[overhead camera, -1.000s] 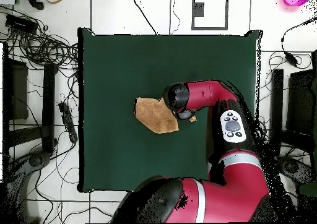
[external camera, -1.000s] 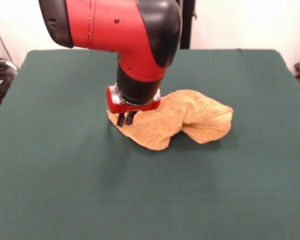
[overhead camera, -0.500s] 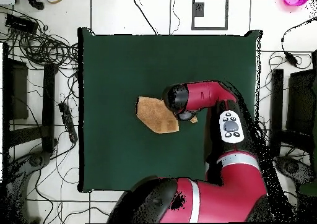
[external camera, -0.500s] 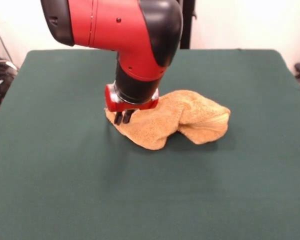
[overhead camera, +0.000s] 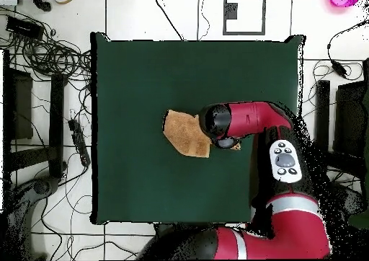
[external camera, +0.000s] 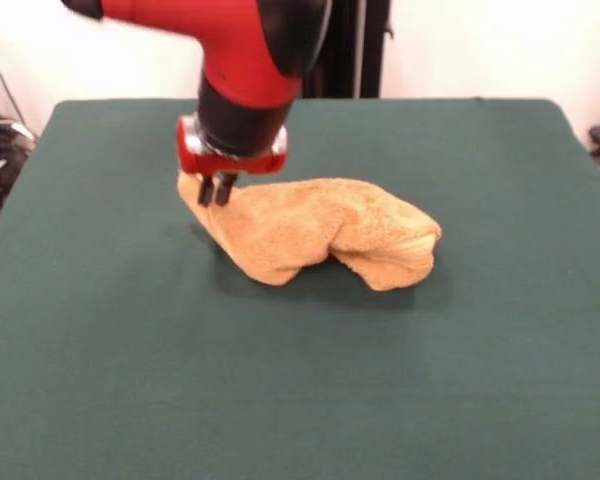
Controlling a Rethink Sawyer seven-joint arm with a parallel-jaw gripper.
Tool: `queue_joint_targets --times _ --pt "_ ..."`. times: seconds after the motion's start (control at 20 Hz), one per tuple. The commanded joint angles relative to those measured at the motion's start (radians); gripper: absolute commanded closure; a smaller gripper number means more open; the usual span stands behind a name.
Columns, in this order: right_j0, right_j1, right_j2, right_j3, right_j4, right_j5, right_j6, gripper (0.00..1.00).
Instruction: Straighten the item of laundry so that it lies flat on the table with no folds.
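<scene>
No text, label, brand name, number or sign can be read in either view. The red and black robot arm (external camera: 242, 50) carries no legible marking, and the grey button panel (overhead camera: 285, 161) on its upper link in the overhead view shows only small dark buttons, with any printing on them too small to make out.

Bunched towel (overhead camera: 184, 134) on table (overhead camera: 144, 85) — arm (overhead camera: 249, 121) overlapping one edge.
</scene>
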Motion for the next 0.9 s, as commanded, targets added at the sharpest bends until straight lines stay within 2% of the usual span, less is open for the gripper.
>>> queue_joint_targets --times 0.05,0.3,0.65,0.9 --pt "0.029 -0.133 0.026 0.141 -0.007 0.097 -0.085 1.0" --pt "0.04 -0.186 0.035 0.138 -0.004 0.118 -0.086 1.0" --pt "0.007 -0.255 0.052 0.144 0.002 0.133 -0.137 1.0" --pt "-0.027 -0.26 0.075 0.082 0.003 0.163 -0.178 1.0"
